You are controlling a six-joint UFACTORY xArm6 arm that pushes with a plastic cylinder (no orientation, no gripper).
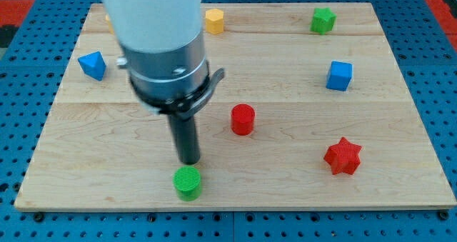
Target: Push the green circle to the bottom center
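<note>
My tip [189, 161] stands on the wooden board [285, 192] just on the far side of the green circle [188, 182], so close that I cannot tell for sure whether the two touch or a thin gap remains. The tip is a plain rod end with nothing to open or close, and it has hold of nothing. The green circle sits at the near edge of the board, a little left of the middle.

The red cylinder [243, 118] stands to the right of the rod, near the board's centre and apart from it. The red star [343, 156] lies further right and nearer. The blue cube [340, 76] sits far right, with the green star [323, 19] beyond it at the far edge. The yellow block [214, 20] stands at the far edge beside the arm's white body [153, 17], and the blue block [92, 65], seemingly a triangular shape, lies at the far left.
</note>
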